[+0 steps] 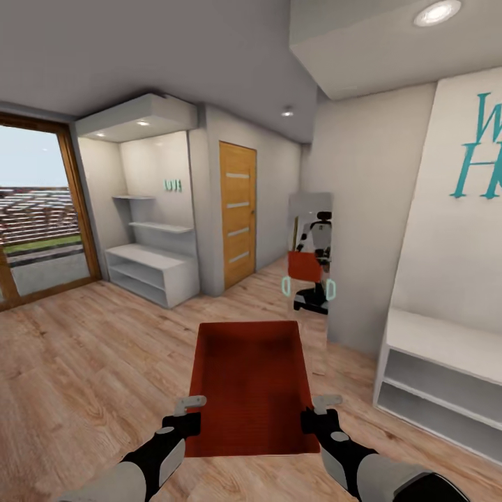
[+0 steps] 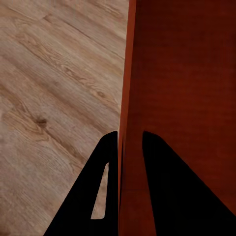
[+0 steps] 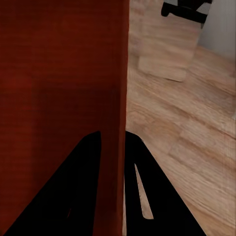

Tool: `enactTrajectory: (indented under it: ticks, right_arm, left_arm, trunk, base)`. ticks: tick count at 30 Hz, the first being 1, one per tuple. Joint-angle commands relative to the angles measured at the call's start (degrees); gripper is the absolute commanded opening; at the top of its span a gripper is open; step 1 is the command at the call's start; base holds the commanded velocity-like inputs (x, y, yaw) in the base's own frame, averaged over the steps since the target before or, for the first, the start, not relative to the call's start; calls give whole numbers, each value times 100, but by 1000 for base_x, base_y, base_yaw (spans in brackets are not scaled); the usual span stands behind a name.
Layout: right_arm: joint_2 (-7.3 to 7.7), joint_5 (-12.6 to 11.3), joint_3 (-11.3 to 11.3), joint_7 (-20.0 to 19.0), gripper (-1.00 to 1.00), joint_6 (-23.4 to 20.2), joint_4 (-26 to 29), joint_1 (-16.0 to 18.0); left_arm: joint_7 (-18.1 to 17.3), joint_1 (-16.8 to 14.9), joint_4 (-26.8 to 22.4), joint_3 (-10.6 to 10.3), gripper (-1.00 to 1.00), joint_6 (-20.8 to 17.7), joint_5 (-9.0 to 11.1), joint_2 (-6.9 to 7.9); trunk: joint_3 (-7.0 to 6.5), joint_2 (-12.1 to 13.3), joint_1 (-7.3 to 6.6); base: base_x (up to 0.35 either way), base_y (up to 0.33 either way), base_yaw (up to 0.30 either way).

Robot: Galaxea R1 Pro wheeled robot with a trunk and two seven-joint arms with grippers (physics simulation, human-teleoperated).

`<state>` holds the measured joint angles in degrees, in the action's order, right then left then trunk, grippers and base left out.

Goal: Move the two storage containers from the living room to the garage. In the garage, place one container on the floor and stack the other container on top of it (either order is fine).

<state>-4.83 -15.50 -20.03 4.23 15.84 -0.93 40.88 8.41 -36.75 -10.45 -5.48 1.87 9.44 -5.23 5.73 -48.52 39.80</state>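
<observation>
container (image 1: pixel 249 390) long axis pointing forward | left gripper (image 1: pixel 187 413); right gripper (image 1: pixel 322 411) clamping walls

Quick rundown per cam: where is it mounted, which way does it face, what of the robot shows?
Head view: on the head, looking forward and down a wood-floored hallway; both arms hold an orange-red rectangular plastic tub; a wall mirror reflects the robot.
Left wrist view: looks along the left gripper, its fingers straddling the tub's thin wall.
Right wrist view: looks along the right gripper, clamping the opposite wall.
Shared: tub, plank floor.
</observation>
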Motion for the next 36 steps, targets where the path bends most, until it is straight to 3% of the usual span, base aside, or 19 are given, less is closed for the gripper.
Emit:
enactTrajectory:
  ticks: [1, 22, 36]
  right_arm:
    - [18, -94, 184, 15, -100, 27, -17, 7]
    - [18, -94, 184, 17, -100, 26, -20, 7]
    - [18, -94, 184, 17, -100, 25, -18, 7]
  left_arm:
    - [64, -3, -10, -77, -100, 16, 6, 198]
    - [64, -7, -10, -79, -100, 16, 6, 198]
    - [64, -7, -10, -80, -100, 16, 6, 198]
  trunk:
    - [9, -7, 4]
    - [9, -7, 4]
    - [9, -7, 4]
  base:
    - [322, 0, 268]
    - [322, 0, 263]
    - [322, 0, 24]
